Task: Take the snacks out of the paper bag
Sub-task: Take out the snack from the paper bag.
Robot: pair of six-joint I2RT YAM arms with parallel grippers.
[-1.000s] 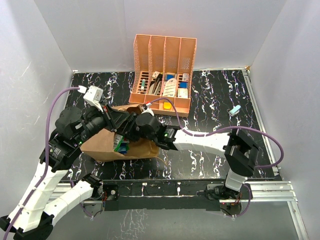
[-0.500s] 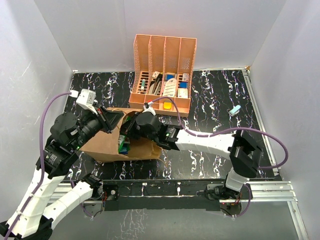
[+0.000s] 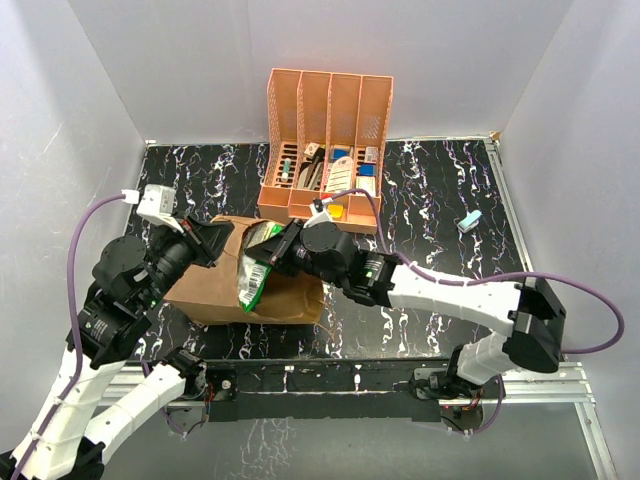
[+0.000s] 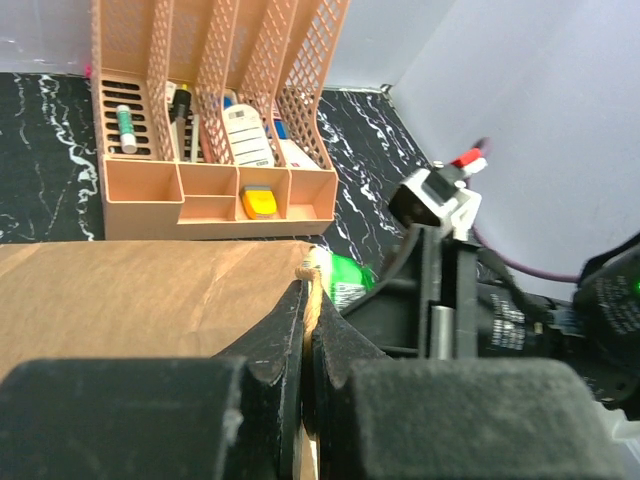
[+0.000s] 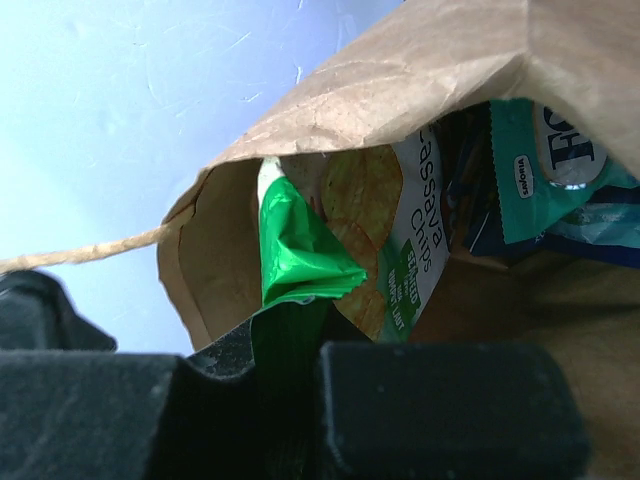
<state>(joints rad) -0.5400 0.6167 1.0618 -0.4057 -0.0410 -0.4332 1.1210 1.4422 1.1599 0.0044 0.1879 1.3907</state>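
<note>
The brown paper bag (image 3: 200,290) lies on its side at the left of the table, its mouth toward the right. My left gripper (image 4: 308,300) is shut on the bag's twisted cord handle (image 4: 311,288), holding the mouth's upper edge up. My right gripper (image 5: 300,320) is shut on the crumpled top edge of a green cassava-chips packet (image 5: 375,215), which hangs partly out of the mouth (image 3: 252,275). A teal packet (image 5: 550,165) and a darker one beside it lie deeper inside the bag (image 5: 400,70). From above, the right gripper (image 3: 273,250) sits just right of the left gripper (image 3: 213,240).
An orange slotted organiser (image 3: 325,150) with stationery stands at the back centre, just behind the bag. A small pale blue item (image 3: 469,221) lies on the black marbled table (image 3: 430,190) at the right. White walls enclose the table on three sides.
My right gripper shut on the green packet inside the bag and drew back to the right, pulling it partly out. My left arm shifted left, still holding the handle.
</note>
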